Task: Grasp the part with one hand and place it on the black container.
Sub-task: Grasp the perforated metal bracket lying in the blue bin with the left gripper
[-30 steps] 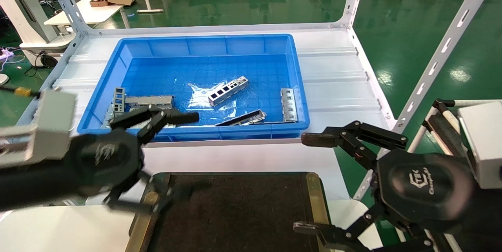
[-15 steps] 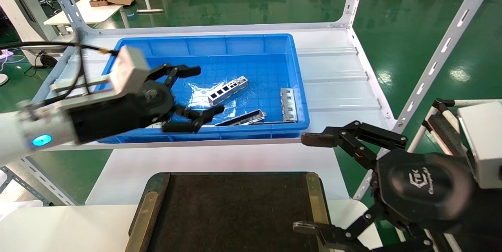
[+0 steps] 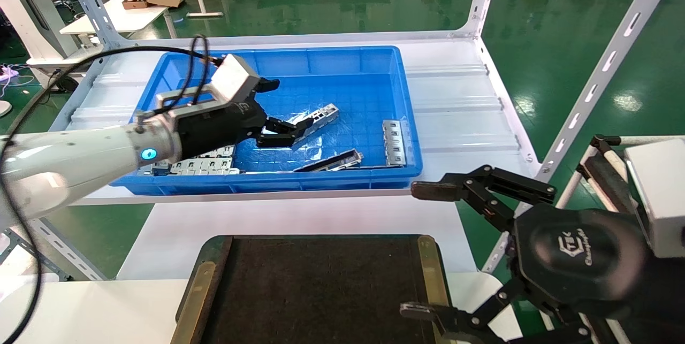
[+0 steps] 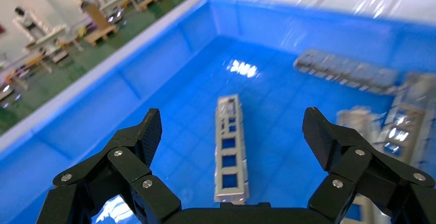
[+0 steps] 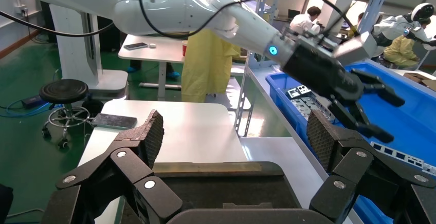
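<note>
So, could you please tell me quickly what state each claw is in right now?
Left claw: open, empty, over the part in the blue bin.
Right claw: open, empty, by the black container.

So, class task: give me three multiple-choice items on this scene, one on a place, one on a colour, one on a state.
1. Where does the part lie?
A. in the bin
B. on the black container
C. on the floor

2. What colour is the bin?
A. red
B. blue
C. grey

3. The left claw is:
A. shut on the part
B. open over the part
C. out of view

Answers: 1 A, it rests on the bin's floor; 2 B, blue walls all round; 3 B, fingers spread either side, touching nothing. The right claw is parked beside the black container.
</note>
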Robot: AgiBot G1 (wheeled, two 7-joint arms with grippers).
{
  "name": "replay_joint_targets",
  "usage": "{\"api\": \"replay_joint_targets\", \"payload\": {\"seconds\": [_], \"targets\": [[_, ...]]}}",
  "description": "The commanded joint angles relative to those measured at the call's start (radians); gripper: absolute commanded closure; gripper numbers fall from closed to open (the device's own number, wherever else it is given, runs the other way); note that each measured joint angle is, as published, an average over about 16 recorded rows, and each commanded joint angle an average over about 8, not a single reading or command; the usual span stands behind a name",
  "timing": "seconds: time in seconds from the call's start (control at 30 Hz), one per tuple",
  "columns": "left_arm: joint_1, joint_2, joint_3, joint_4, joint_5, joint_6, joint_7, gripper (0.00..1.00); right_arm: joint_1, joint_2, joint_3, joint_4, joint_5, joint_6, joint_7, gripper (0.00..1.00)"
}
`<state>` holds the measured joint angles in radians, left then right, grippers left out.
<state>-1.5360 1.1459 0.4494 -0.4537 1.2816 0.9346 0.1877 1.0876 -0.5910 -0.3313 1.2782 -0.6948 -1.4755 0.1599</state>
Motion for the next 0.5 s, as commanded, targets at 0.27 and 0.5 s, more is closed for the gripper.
{"api": "replay_joint_targets", "payload": {"seconds": [0.27, 0.5], "targets": [[-0.072, 0.096, 0.003, 0.228, 0.018, -0.067, 0.121, 0.17, 0.0, 0.0, 0.0, 0.0, 0.0, 0.0, 0.0, 0.29], [-0.094, 0.128, -0.01, 0.332, 0.002, -0.091, 0.179, 1.0, 0.0, 0.0, 0.0, 0.0, 0.0, 0.0, 0.0, 1.0]]}}
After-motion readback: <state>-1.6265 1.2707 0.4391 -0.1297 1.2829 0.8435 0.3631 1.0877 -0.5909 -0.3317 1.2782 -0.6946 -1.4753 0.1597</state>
